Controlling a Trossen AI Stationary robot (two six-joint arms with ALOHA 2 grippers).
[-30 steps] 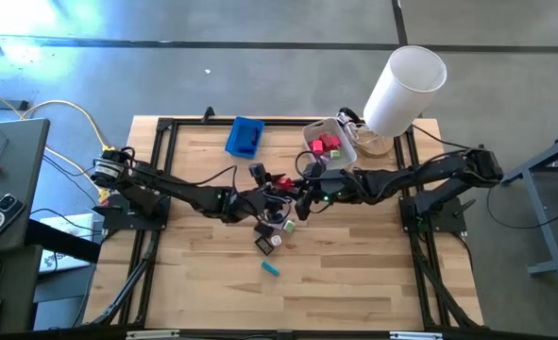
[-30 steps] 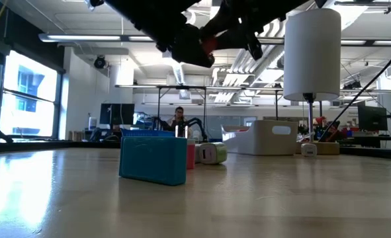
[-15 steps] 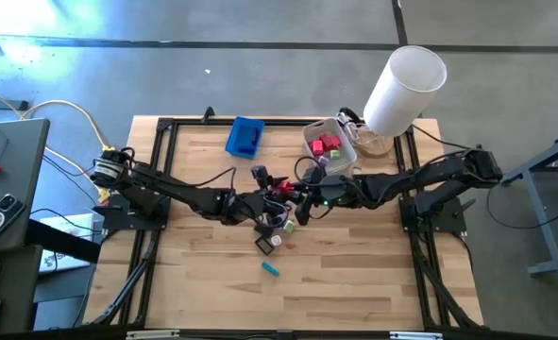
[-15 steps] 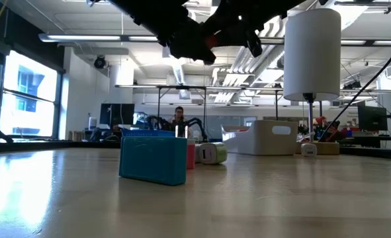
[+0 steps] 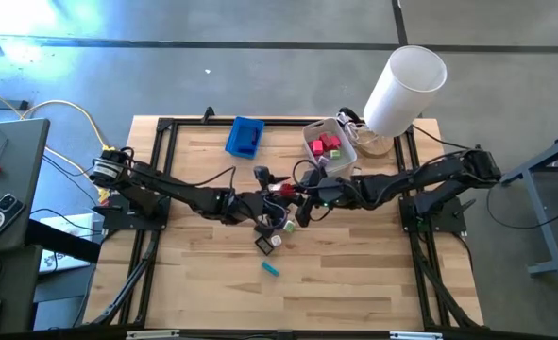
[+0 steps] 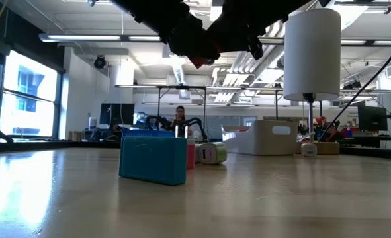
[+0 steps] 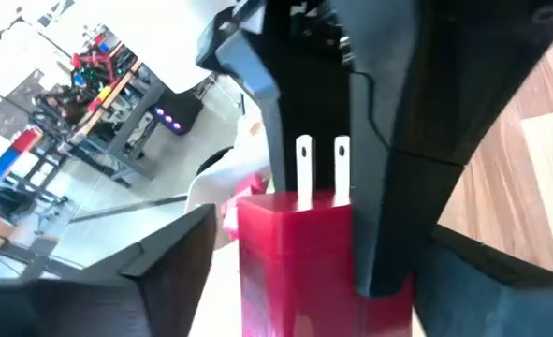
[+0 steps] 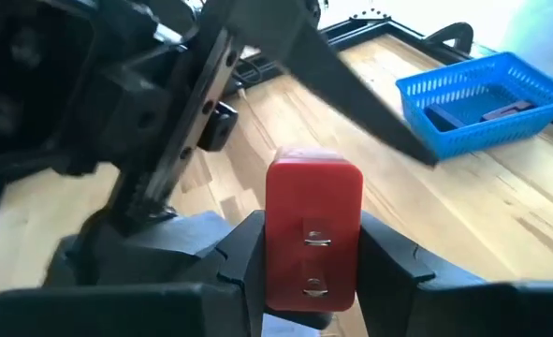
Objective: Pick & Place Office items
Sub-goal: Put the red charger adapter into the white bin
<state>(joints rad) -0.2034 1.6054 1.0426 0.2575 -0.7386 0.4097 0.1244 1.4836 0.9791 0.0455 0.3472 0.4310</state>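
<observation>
A red block with two metal prongs [image 8: 313, 234] hangs high above the table's middle, where my two grippers meet. My right gripper [image 8: 315, 267] is shut on it, reaching in from the table's right. My left gripper [image 7: 323, 290], coming from the left, is open. Its fingers [image 7: 178, 267] stand on either side of the red block [image 7: 290, 253], and a gap shows on one side. In the high view the block [image 5: 280, 189] sits between the two hands. Several small office items [image 5: 274, 234] and a teal piece [image 5: 272, 269] lie on the table below. My right gripper pinches the red block's two opposite side faces [image 8: 274, 245] between its two fingers. The pronged face is turned back toward the wrist. The fingers come from the table's right, slanting a little downward. The block is lifted clear, high above the table [image 6: 198, 61].
A blue mesh tray [image 5: 245, 137] stands at the far edge, left of centre. A translucent white bin [image 5: 330, 144] with red and pink pieces stands to its right. A tall white cylinder [image 5: 403, 90] rises at the far right corner. Bare wood lies toward the near edge.
Both hands have stayed together above the table's middle. In the low view the red block now shows lower and more plainly beneath the two dark grippers than a second ago.
</observation>
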